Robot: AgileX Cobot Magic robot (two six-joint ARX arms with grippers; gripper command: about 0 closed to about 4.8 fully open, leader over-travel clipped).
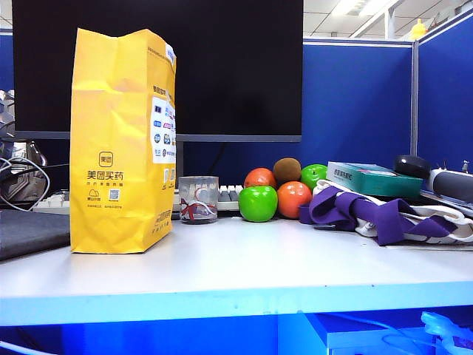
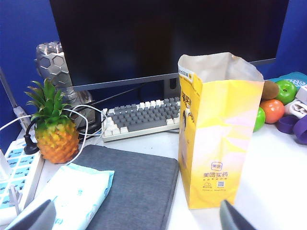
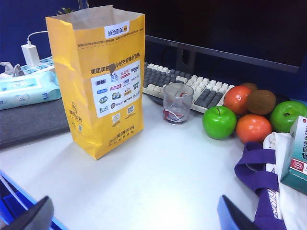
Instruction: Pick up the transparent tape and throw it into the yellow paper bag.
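The yellow paper bag (image 1: 122,140) stands upright on the white table at the left, its top open (image 2: 216,129) (image 3: 103,81). The transparent tape stands beside the bag. My left gripper (image 2: 136,219) hovers open over the grey mat in front of the bag; only its two dark fingertips (image 2: 38,218) show, far apart with nothing between them. My right gripper (image 3: 134,218) stands open above bare table near the front edge, to the right of the bag, also empty. Neither gripper appears in the exterior view.
The transparent tape with red marks (image 3: 177,103) stands beside the bag, before the keyboard (image 2: 139,117). Apples, oranges and a kiwi (image 1: 284,169) lie right of it, then a purple-and-white cloth bag (image 1: 384,214) and a teal box. A wipes pack (image 2: 76,191), pineapple (image 2: 55,129) and power strip sit left.
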